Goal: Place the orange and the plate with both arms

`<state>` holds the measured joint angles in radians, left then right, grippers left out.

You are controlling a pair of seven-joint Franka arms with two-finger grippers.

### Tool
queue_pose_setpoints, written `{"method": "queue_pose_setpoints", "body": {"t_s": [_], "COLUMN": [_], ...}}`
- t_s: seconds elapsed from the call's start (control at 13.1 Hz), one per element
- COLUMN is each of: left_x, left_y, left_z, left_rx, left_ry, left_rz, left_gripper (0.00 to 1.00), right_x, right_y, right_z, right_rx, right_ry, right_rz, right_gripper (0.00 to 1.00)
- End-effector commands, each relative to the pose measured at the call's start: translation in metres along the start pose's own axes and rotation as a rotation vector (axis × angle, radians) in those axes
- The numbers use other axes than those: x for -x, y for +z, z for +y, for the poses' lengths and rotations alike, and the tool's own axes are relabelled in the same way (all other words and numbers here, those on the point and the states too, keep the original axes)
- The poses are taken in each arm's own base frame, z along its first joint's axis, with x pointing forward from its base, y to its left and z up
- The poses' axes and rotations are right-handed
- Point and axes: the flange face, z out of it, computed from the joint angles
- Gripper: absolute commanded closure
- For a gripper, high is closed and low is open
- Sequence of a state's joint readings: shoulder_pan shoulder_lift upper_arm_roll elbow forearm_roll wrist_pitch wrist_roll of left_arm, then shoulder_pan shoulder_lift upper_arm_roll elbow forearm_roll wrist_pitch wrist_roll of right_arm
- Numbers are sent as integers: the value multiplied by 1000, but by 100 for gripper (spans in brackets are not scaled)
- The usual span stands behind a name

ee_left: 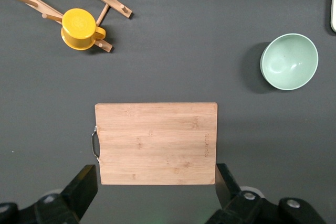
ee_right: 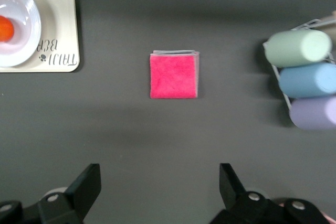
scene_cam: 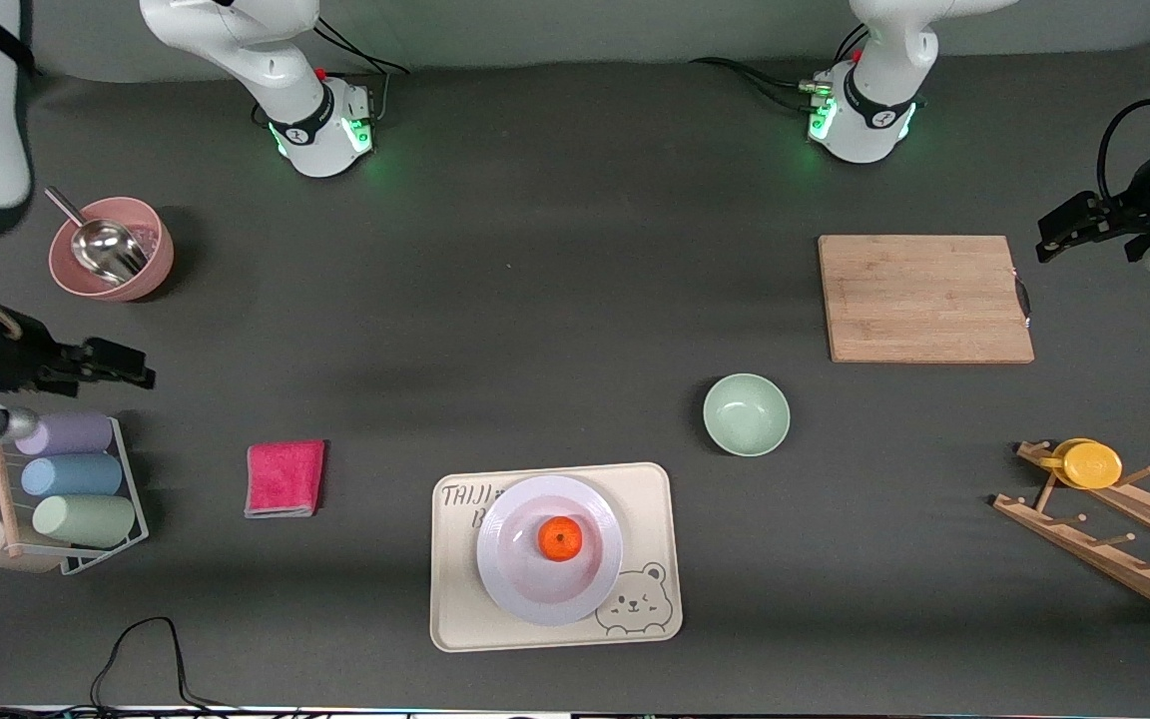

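The orange lies in the middle of the white plate. The plate sits on the beige bear tray near the front camera's edge of the table. Orange and plate also show at the edge of the right wrist view. My left gripper is open and empty, up in the air at the left arm's end, by the cutting board; its open jaws show in its wrist view. My right gripper is open and empty, over bare table at the right arm's end.
A mint-green bowl stands between tray and cutting board. A pink cloth lies beside the tray. A pink bowl with a metal scoop and a rack of pastel cups are at the right arm's end. A wooden rack holds a yellow cup.
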<state>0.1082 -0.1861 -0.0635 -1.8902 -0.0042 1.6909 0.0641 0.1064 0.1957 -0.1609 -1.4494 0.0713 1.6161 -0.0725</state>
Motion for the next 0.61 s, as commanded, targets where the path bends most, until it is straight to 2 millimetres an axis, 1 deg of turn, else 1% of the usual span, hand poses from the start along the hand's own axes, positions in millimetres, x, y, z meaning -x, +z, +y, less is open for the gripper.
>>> {"method": "queue_pose_setpoints", "body": {"t_s": [0.0,0.08,0.23,0.46,0.54], "left_x": [3,3,2,1,1], "left_y": [-1,-1,-2,0,-1], "left_z": [3,3,2,5,0], "left_rx": [6,6,4,2,4], "left_ry": [13,10,9,-3,-8], "left_rz": [18,20,32,29,30], "left_gripper": [0,0,0,0,0], "right_x": [29,32,35,34,34], "right_y": [-16,-22,-21,-20,-20], "right_z": [18,23,25,18,14], "right_rx": [40,40,41,41,41], "right_ry": [55,61,71,78,107], "right_rz": [7,17,0,-3,-9], "right_gripper": [0,0,0,0,0]}}
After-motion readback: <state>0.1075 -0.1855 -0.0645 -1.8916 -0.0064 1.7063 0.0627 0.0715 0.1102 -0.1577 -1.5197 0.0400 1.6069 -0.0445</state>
